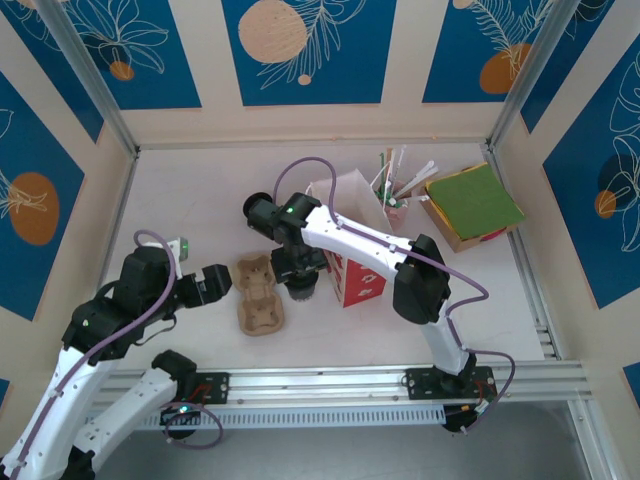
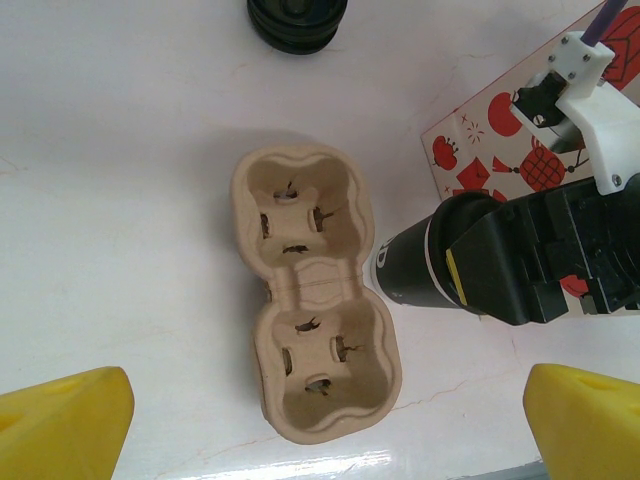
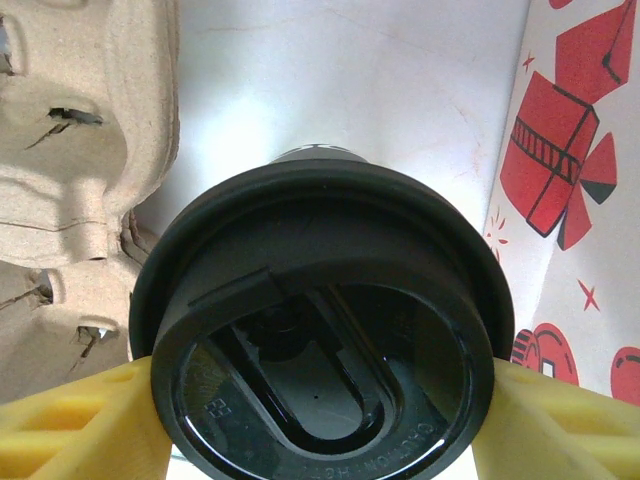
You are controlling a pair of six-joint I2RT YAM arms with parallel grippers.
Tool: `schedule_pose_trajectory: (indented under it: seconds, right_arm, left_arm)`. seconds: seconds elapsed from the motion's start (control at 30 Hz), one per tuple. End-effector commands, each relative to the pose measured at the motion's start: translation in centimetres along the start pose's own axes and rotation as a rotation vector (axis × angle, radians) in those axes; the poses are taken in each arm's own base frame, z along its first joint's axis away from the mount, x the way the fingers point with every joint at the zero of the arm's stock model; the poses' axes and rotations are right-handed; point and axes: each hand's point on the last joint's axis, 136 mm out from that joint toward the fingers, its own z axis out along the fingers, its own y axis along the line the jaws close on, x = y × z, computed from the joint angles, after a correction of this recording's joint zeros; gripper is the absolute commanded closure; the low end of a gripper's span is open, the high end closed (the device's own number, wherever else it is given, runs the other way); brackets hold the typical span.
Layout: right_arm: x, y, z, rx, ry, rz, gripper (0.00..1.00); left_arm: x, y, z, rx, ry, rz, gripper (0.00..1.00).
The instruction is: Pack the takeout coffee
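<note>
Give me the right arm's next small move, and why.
Probably move the right gripper toward the cup carrier until the takeout coffee is over a well. Its fingers clamp the lid, both wells are empty, and the cup is beside the carrier, not over it.

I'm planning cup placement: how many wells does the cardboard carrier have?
2. One well at the far end of the cardboard carrier, one at its near end; both empty, neither hidden. The takeout coffee is beside it.

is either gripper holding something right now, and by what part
The right gripper holds the takeout coffee, its yellow fingers pressed on opposite sides at the black lid's rim. The left gripper is open by the cardboard carrier, holding nothing.
</note>
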Motion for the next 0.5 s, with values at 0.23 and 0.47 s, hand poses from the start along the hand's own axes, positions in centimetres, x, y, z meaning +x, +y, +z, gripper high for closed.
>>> schedule_pose_trajectory:
  seconds: [0.23,0.47]
  right_arm:
    - [0.5,0.2,-2.6,-0.020,-0.032,0.004,0.30]
    - [0.9,0.3,-3.6,-0.023,-0.048,0.004,0.30]
  left_arm:
    - [-0.2,-0.1,0.0,0.007,-0.006,-0.001,0.00]
    - [-0.2,-0.1,0.0,0.003,-0.006,-0.002,0.00]
